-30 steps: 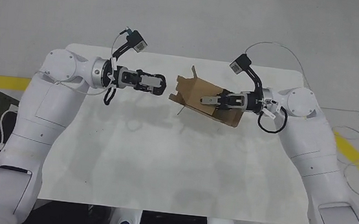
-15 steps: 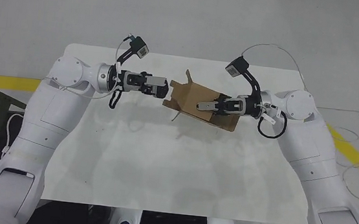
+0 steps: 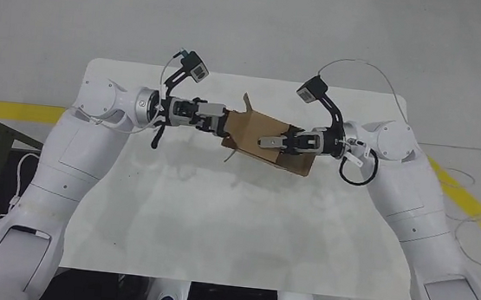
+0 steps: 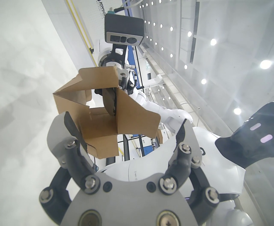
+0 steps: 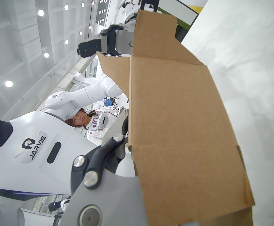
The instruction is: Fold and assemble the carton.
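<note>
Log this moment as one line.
carton: part-folded, flaps open | right gripper: shut on carton | left gripper: open, at carton's flaps

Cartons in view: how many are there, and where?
1. The carton, partly folded, hangs above the table's far middle, clamped by the right end effector, with the open left end effector at its other end. No second carton seems hidden.

I see the carton as plain brown cardboard, only half formed: creased panels stand up as an open sleeve, and the end flaps facing the left arm splay loose. It hangs tilted above the table, with one panel pinched in the right gripper.
</note>
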You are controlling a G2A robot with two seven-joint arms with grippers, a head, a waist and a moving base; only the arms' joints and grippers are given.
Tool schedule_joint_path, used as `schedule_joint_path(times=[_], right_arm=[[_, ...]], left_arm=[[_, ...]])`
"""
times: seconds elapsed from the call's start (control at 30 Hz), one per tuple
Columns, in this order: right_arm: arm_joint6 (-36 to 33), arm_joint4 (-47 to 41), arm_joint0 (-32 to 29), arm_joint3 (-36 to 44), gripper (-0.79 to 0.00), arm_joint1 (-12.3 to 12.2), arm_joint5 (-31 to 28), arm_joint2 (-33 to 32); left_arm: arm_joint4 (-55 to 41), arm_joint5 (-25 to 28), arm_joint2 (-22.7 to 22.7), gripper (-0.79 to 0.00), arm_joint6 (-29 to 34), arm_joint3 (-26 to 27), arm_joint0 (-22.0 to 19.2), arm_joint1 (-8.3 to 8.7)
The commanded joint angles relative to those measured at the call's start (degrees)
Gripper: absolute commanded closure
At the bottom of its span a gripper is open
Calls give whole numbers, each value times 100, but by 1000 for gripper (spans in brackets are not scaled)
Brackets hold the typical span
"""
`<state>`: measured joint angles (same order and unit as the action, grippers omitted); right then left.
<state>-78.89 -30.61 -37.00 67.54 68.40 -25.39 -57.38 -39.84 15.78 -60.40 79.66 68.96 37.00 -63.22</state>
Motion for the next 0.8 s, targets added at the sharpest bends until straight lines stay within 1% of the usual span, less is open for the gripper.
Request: schedule_joint_path(times=[0.0, 0.43, 0.77], right_arm=[[16, -1, 18, -32, 0, 10, -16, 29], [115, -136, 73, 10, 0, 91, -115, 275], [143, -199, 95, -19, 0, 101, -143, 312]], left_arm=[[-68, -33, -6, -785, 28, 23, -2, -6], [-232, -97, 87, -785, 54, 70, -9, -78], [-181, -103, 69, -785, 68, 29, -36, -99]])
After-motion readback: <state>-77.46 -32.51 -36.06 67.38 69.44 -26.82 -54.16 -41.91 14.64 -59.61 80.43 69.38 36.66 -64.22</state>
